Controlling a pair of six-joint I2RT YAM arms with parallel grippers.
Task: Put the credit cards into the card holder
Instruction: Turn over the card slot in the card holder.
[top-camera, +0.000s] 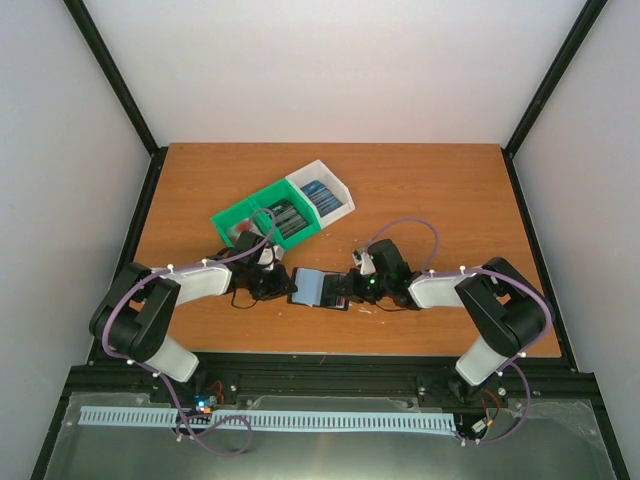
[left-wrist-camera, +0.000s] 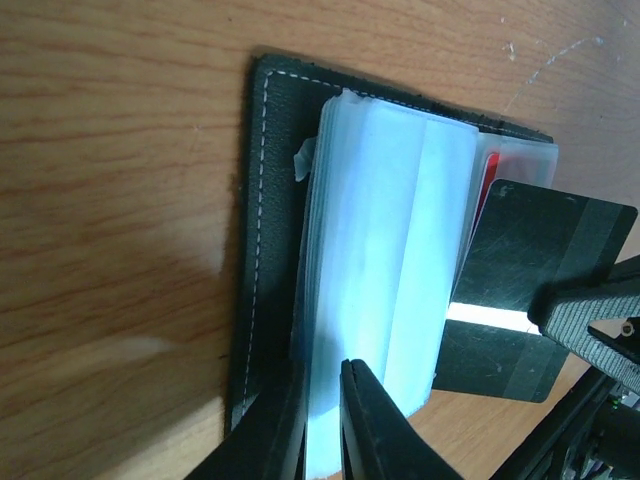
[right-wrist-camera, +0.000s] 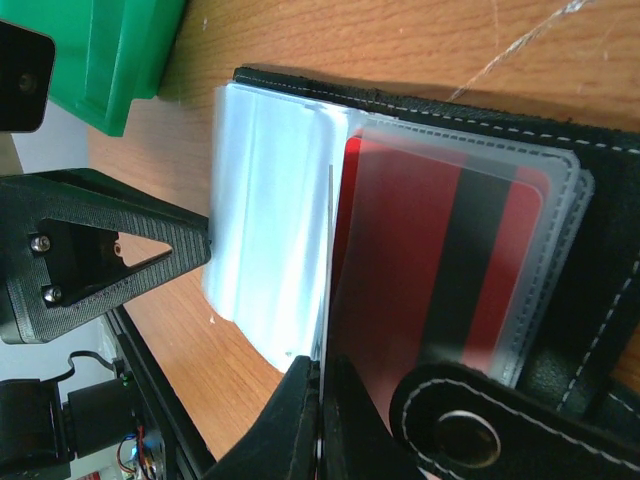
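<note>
Near the surface's (top-camera: 450, 200) near edge, about midway along it, the holder (top-camera: 316, 288) lies open and flat, its clear sleeves (left-wrist-camera: 390, 250) facing up. The left pincer (left-wrist-camera: 325, 370) comes at it from the left edge's side and is nearly closed at the left edge of the sleeve stack, which stands bunched and lifted off the right half. The right pincer (right-wrist-camera: 322, 365) meets the holder from the opposite side, clamped on a dark card (left-wrist-camera: 530, 270). That card stands on edge from the right wrist, sitting between the lifted stack and the sleeve beneath; whether it has entered a pocket I cannot tell. The sleeve beneath holds a red card (right-wrist-camera: 420, 280) with a dark stripe. The snap tab (right-wrist-camera: 465, 430) lies just beside the right pincer's fingers. Farther back, towards the far edge and left of centre, a bin (top-camera: 228, 217) sits askew, with dark cards (top-camera: 285, 218) in a green compartment and blue cards (top-camera: 322, 195) in the white one.
</note>
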